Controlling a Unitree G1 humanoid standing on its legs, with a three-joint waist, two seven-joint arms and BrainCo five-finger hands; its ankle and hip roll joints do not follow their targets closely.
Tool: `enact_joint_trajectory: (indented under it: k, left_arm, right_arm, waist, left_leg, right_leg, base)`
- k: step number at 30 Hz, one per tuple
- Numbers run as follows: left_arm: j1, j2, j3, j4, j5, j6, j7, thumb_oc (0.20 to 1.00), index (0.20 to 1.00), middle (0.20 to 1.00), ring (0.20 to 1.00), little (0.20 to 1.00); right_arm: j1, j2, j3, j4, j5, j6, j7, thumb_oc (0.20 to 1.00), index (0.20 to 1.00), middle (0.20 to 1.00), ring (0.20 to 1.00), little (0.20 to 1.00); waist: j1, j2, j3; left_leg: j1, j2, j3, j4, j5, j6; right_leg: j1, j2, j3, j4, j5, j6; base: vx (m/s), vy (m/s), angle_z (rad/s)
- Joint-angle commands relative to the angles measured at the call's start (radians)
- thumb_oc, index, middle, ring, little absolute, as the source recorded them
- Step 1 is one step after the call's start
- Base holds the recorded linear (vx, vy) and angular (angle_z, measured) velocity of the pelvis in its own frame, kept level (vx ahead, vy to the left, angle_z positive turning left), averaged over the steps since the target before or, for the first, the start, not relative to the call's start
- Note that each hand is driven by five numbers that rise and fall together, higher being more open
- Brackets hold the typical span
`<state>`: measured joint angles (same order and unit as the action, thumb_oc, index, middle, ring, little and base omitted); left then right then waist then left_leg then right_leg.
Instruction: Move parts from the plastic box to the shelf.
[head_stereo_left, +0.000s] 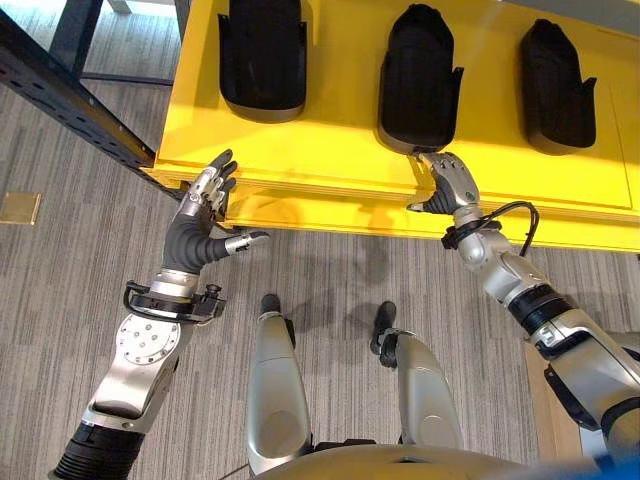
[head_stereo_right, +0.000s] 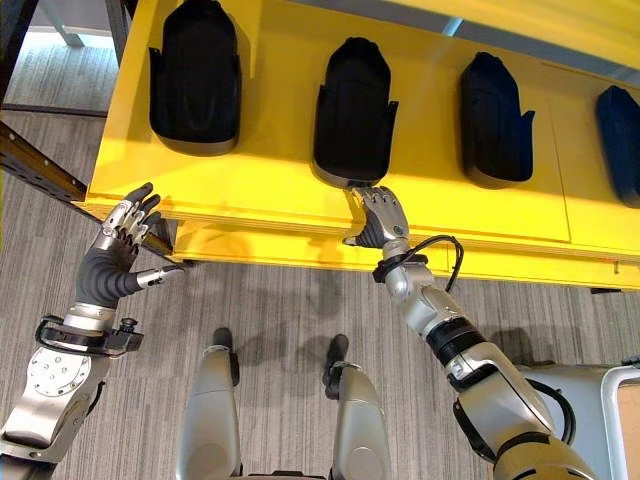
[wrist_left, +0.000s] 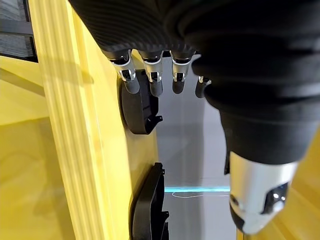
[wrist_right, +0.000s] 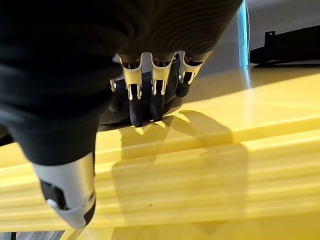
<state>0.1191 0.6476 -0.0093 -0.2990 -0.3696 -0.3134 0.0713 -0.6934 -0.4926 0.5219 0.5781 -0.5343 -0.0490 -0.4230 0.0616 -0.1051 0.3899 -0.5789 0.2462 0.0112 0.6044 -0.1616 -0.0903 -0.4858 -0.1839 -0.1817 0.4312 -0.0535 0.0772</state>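
Your L hand (head_stereo_left: 205, 215) is raised, fingers straight and spread, thumb out sideways, holding nothing. Your R hand (head_stereo_left: 448, 185) reaches fwd, arm extended, fingers straight, thumb apart.

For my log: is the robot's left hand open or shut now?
Open. The left hand has straight, spread fingers and holds nothing, beside the yellow shelf.

Yellow shelf (head_stereo_right: 280, 190) with a ridged front edge, black moulded parts lying flat in a row along it, left part (head_stereo_right: 195, 75), middle part (head_stereo_right: 355, 110) near the edge, right part (head_stereo_right: 495, 120), fourth dark part (head_stereo_right: 622, 145) at far right
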Motion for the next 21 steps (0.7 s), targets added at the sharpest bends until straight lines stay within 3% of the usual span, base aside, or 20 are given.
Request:
enact_joint_trajectory:
  k: [1,21]
  left_arm:
    - [0.024,0.037,0.005,-0.061,-0.007,-0.06,-0.011,1.0,1.0,1.0,1.0,1.0]
    - [0.036,0.05,0.026,-0.064,-0.015,-0.062,-0.023,1.0,1.0,1.0,1.0,1.0]
  right_arm:
    - [-0.052,-0.057,-0.038,0.039,0.022,0.017,-0.01,1.0,1.0,1.0,1.0,1.0]
    - [-0.14,-0.13,-0.036,0.059,0.017,0.026,-0.009,1.0,1.0,1.0,1.0,1.0]
  waist:
    - [0.012,-0.001,-0.026]
    - [0.022,0.005,-0.015]
  left_leg:
    - [-0.049,-0.003,-0.057,-0.06,0.059,0.046]
    - [-0.067,-0.008,-0.063,-0.051,0.06,0.049]
  right_leg:
    - [0.04,-0.067,0.024,0.034,0.015,0.066]
    - [0.02,-0.067,0.022,0.052,0.011,0.062]
  base:
    - [0.0,0.0,0.0]
    - [0.0,-0.001,0.0]
